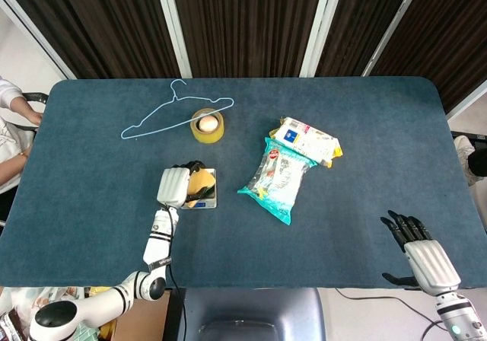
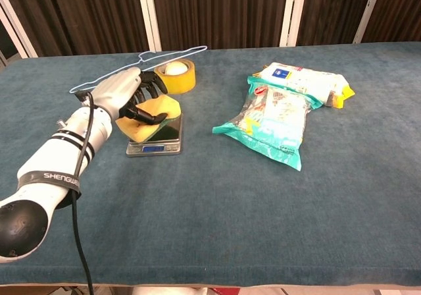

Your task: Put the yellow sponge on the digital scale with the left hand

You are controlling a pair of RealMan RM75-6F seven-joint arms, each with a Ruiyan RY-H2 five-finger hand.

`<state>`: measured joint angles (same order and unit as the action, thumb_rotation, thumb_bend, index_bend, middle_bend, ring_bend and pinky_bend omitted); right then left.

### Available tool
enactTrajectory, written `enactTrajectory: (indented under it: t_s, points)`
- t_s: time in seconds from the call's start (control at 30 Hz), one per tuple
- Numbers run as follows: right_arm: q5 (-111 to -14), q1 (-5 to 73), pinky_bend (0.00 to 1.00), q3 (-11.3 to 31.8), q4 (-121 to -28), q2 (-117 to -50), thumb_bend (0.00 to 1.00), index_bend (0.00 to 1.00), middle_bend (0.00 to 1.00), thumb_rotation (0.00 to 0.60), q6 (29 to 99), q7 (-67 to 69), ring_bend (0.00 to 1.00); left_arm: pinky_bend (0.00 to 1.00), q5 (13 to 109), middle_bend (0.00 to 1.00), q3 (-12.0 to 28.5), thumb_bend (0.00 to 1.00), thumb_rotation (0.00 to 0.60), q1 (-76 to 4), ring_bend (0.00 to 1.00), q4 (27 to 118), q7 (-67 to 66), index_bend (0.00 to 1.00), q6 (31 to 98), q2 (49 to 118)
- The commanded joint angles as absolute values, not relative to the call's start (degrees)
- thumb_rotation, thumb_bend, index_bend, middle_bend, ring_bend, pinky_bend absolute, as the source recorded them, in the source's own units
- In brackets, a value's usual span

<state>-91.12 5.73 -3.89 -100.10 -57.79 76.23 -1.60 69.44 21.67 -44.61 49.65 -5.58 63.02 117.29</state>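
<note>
The left robot hand (image 2: 125, 97) grips the yellow sponge (image 2: 152, 114), its dark fingers (image 2: 150, 116) curled around the sponge's near edge. The sponge sits tilted over the left part of the digital scale (image 2: 158, 143); whether it rests on the platform or is just above it cannot be told. In the head view the left robot hand (image 1: 174, 186) covers the left side of the digital scale (image 1: 207, 200), with the yellow sponge (image 1: 201, 183) showing beside it.

The right robot hand (image 1: 415, 248) is at the near right edge of the blue-covered bench (image 1: 358, 135), holding nothing, its fingers straight and slightly apart.

Behind the scale stands a roll of yellow tape (image 2: 176, 78) with a pale round object (image 2: 174, 68) in its core, and a light blue wire hanger (image 2: 135, 65) lies beside it. To the right are two snack packets (image 2: 276, 120), one overlapping the other
</note>
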Motion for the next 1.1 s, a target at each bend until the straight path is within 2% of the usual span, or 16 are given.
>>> enactTrajectory:
  t_s: [0.03, 0.13, 0.27, 0.6, 0.8, 1.1]
  points:
    - [-91.0, 5.61, 0.0, -3.83, -100.13, -57.72, 0.19, 0.0, 0.0, 0.6, 76.44, -1.4, 0.0, 0.37, 68.61, 0.37, 21.76, 0.3, 0.6, -45.38, 0.35, 47.93, -5.54, 0.27, 61.75, 118.22]
    - [-91.18, 5.6, 0.0, -3.92, -100.03, -57.57, 0.19, 0.0, 0.0, 0.6, 76.48, -1.18, 0.0, 0.32, 68.37, 0.28, 21.48, 0.3, 0.6, -45.55, 0.23, 47.3, -5.7, 0.19, 61.35, 118.49]
    - [-91.07, 5.61, 0.0, -3.97, -100.1, -57.54, 0.2, 0.0, 0.0, 0.6, 76.35, -1.36, 0.0, 0.3, 68.44, 0.26, 21.41, 0.3, 0.6, -45.61, 0.21, 48.02, -5.38, 0.14, 61.69, 118.32]
    - [-91.31, 5.3, 0.0, -3.92, -100.12, -57.17, 0.19, 0.0, 0.0, 0.6, 77.22, -0.63, 0.0, 0.3, 68.76, 0.26, 20.71, 0.3, 0.6, -45.32, 0.2, 51.33, -7.06, 0.13, 63.22, 117.61]
    - [-91.66, 5.07, 0.0, -4.01, -100.05, -56.85, 0.19, 0.0, 0.0, 0.6, 77.75, -0.08, 0.0, 0.28, 67.16, 0.26, 20.68, 0.3, 0.6, -45.2, 0.14, 51.92, -7.98, 0.1, 61.31, 117.09]
    - [-91.52, 4.9, 0.0, -3.93, -100.14, -56.75, 0.19, 0.0, 0.0, 0.6, 77.98, -0.14, 0.0, 0.19, 65.18, 0.06, 20.41, 0.28, 0.6, -44.51, 0.0, 55.87, -8.4, 0.0, 58.45, 114.61]
